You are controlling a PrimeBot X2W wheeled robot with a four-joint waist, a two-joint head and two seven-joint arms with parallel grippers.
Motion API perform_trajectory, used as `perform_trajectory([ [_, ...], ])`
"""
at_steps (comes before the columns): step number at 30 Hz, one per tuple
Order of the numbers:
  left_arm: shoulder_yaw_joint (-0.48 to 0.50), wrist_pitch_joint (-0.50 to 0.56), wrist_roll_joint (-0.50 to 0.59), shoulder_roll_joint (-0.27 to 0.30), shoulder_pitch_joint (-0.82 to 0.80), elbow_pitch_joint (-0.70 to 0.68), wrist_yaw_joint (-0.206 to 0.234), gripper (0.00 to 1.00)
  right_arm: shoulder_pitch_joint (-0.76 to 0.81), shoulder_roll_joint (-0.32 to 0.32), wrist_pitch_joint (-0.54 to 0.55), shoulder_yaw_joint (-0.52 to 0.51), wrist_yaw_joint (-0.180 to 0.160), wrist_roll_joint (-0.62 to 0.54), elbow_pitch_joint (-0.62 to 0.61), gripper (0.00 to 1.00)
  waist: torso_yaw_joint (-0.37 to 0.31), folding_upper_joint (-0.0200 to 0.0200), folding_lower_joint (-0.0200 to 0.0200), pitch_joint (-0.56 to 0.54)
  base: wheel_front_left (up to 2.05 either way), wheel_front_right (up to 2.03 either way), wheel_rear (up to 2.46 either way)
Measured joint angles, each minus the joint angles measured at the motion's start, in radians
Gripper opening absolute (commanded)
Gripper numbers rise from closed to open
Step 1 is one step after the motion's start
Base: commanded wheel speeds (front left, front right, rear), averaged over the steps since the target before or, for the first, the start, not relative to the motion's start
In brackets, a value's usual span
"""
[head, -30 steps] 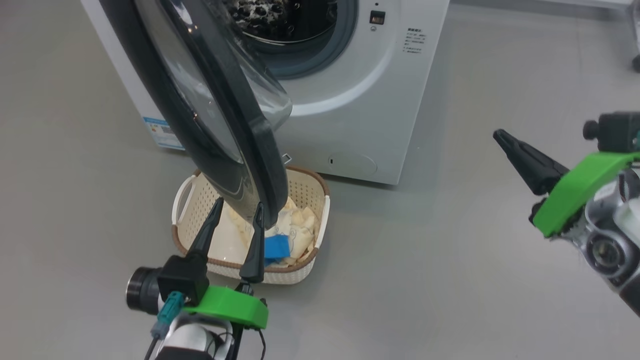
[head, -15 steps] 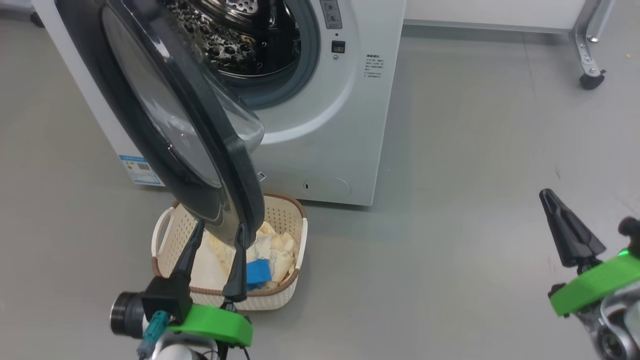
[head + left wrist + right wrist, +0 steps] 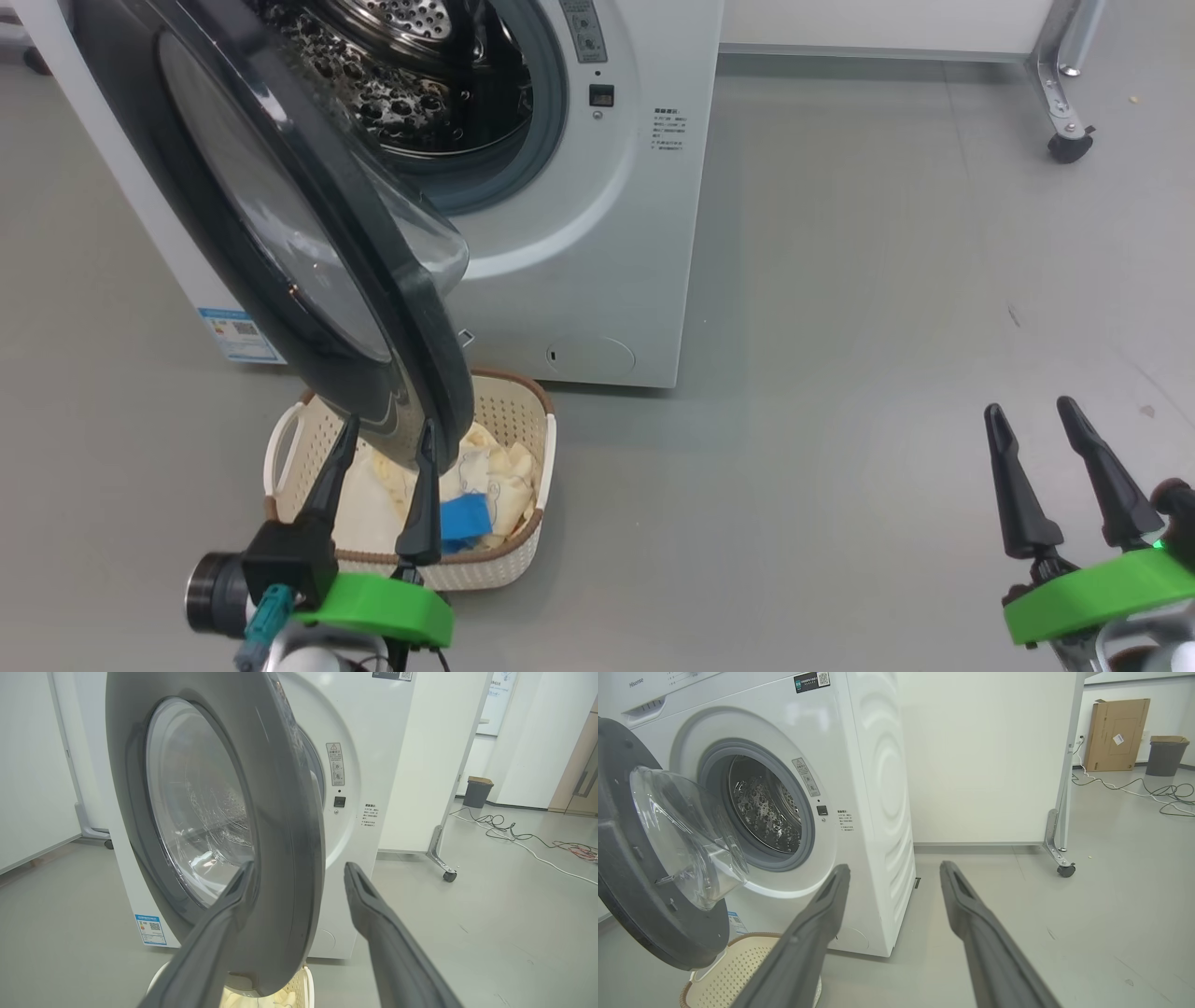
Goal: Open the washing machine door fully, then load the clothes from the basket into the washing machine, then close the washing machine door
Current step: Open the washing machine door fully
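the washing machine carries the brand "hisense" in small grey letters at the top left of its front. a dark sticker with a qr code sits on its top edge. beside the drum opening a narrow warning sticker shows a triangle sign, its words too small to read. the printed lines under the latch are illegible too. a blue label with a qr code sits low on the front.

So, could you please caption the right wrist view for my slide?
Open right gripper faces the washing machine, its door half open above the basket.
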Motion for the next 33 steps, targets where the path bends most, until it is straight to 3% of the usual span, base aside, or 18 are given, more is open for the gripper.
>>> perform_trajectory([
  [33, 0.008, 0.000, 0.010, -0.001, 0.002, 0.011, -0.016, 1.00, 0.003, 0.025, 0.027, -0.016, 0.000, -0.031, -0.015, 1.00, -0.004, 0.0000, 0.0000, -0.001, 0.00, 0.00, 0.00],
])
